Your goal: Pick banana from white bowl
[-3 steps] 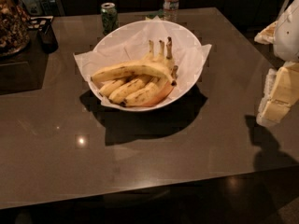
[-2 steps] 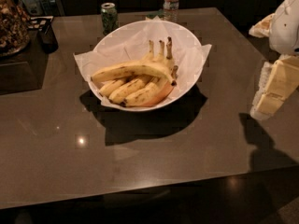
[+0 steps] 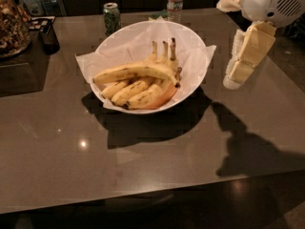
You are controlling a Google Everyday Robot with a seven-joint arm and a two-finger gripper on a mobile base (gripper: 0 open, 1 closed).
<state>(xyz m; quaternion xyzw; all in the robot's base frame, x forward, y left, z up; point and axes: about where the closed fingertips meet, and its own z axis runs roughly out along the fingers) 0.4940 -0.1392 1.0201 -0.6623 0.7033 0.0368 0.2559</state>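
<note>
To the right of the white bowl (image 3: pixel 193 73), the end effector (image 3: pixel 234 78) hangs above the table (image 3: pixel 143 171), well apart from the fruit and clear of the bowl's rim. It has hold of nothing. Whether it is open or closed, I cannot tell from this angle.

The banana (image 3: pixel 136 70) lies in the bowl on crumpled white paper (image 3: pixel 133 42). It rests across the top of a bunch of shorter bananas (image 3: pixel 136 93), with its dark tip toward the right, near the end effector.

This looks like the approach step; the grasp has not begun. The next move calls for the end effector to travel left over the rim and come down on the middle of the long banana from above. It should take the banana across its width without catching the fruit under it.

The upright stems (image 3: pixel 163 50) of the bunch stand just behind the banana and could snag a descent placed too far back. The paper edge sticking out at the right rim lies on the approach path.

A green can (image 3: pixel 111 15) and a water bottle (image 3: pixel 175 1) stand beyond the bowl, out of the way. A dark object (image 3: pixel 47 38) sits at the far left.
</note>
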